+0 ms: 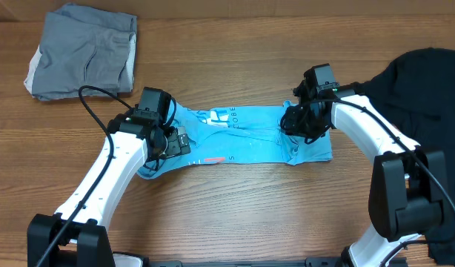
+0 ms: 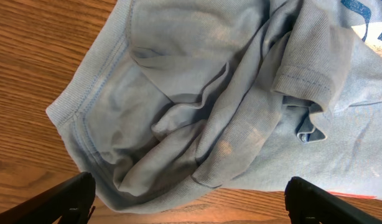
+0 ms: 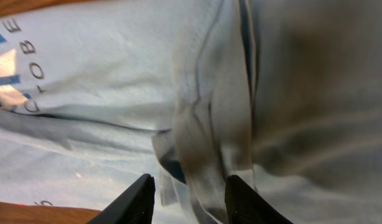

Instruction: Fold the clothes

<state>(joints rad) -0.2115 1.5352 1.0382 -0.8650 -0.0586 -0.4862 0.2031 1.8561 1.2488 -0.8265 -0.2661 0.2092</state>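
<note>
The wood-grain desk (image 1: 235, 208) carries a plain black T-shirt (image 1: 427, 81) heaped right of the light blue T-shirt (image 1: 250, 141). The blue shirt lies mid-desk as a soft, wrinkled band, its long axis left to right and its dark lettering upward. A folded grey garment (image 1: 83, 52) sits up-left of it. The left pincer (image 2: 191, 190) gapes wide over its ribbed left end. The right pincer (image 3: 190, 186) straddles a fold at its right end, and I cannot tell whether it is clamped.

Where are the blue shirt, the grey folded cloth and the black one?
blue T-shirt (image 1: 250, 144): overhead view, its middle, below the lettering.
grey garment (image 1: 83, 52): overhead view, centre of the folded pile.
black T-shirt (image 1: 427, 81): overhead view, its upper part.
</note>
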